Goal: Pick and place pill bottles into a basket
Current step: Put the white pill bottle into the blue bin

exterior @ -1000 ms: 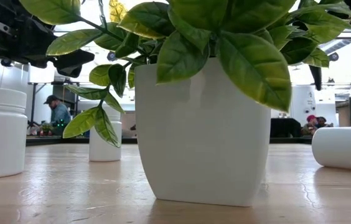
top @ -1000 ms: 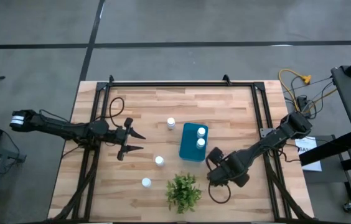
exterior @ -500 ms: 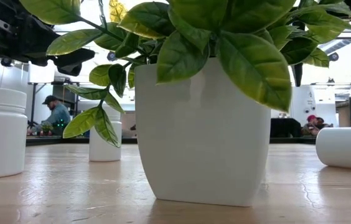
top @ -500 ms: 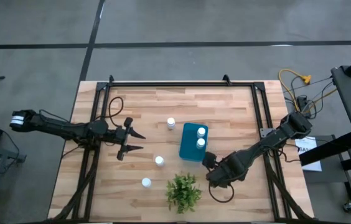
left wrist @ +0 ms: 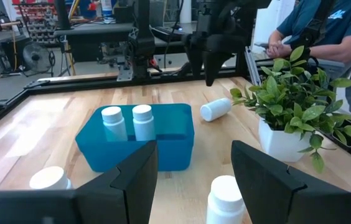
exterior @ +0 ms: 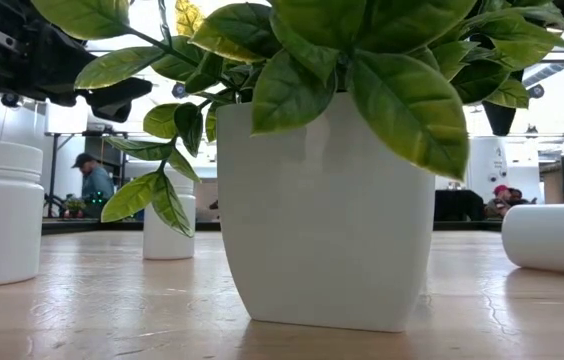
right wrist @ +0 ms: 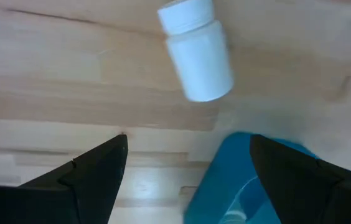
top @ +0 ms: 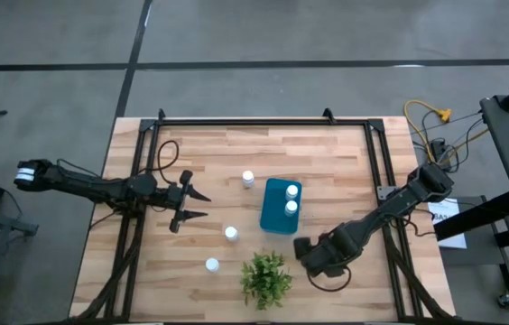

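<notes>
At the left side of the counter (top: pixel 327 153) your left hand (top: pixel 196 205) waits high over the wood with its fingers partly apart and nothing between them, so you can leave it as it is; from its wrist view it looks across at the basket (left wrist: pixel 163 134), which suggests it is parked to stay out of the way. Going right, three pill bottles stand upright on the bare wood: one near the front edge (top: pixel 212 264), one a little behind it (top: pixel 231 233), and one just beside the far left corner of the basket (top: pixel 248 178). They are all on the left arm's half, so I think they are meant for that arm. Next comes the basket (top: pixel 271 217), near the middle, with two bottles (top: pixel 291 208) already standing inside it at its right end. In front of it is the plant (top: pixel 265 278), which is only in the way and hides much of the low view. Further right, your right hand (top: pixel 304 248) hangs above the counter between the plant and the basket, with its fingers (right wrist: pixel 88 171) spread wide and empty. The sixth bottle (right wrist: pixel 197 56) lies on its side just ahead of them, close to the basket's corner (right wrist: pixel 250 168). Because it lies flat and can roll, you should probably come down with the fingers on its two long sides before closing.
</notes>
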Motion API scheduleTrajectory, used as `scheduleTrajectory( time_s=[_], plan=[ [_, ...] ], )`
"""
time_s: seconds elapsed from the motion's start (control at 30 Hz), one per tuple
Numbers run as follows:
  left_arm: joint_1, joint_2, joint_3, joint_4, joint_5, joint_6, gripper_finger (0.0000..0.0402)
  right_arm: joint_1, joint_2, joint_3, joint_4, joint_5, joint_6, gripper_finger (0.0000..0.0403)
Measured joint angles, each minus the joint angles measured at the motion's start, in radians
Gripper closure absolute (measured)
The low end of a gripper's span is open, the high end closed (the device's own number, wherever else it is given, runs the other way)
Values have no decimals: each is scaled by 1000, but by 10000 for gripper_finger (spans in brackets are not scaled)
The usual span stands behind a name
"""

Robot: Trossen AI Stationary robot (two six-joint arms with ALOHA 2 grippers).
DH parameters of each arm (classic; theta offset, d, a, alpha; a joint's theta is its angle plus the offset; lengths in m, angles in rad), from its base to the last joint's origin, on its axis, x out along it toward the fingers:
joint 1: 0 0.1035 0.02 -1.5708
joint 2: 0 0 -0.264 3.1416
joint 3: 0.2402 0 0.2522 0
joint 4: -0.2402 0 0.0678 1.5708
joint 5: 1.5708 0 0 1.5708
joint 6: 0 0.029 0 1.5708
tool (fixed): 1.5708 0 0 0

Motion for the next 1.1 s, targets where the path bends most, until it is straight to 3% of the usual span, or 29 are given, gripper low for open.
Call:
scheduleTrajectory(
  time_s=[0.23,1.1],
  plan=[
    [0,-2,1,0,-3,0,214,3,0,0,118,0,-11,76],
    [0,-10,2,0,-7,0,214,62,81,0,116,-48,-25,76]
  ],
)
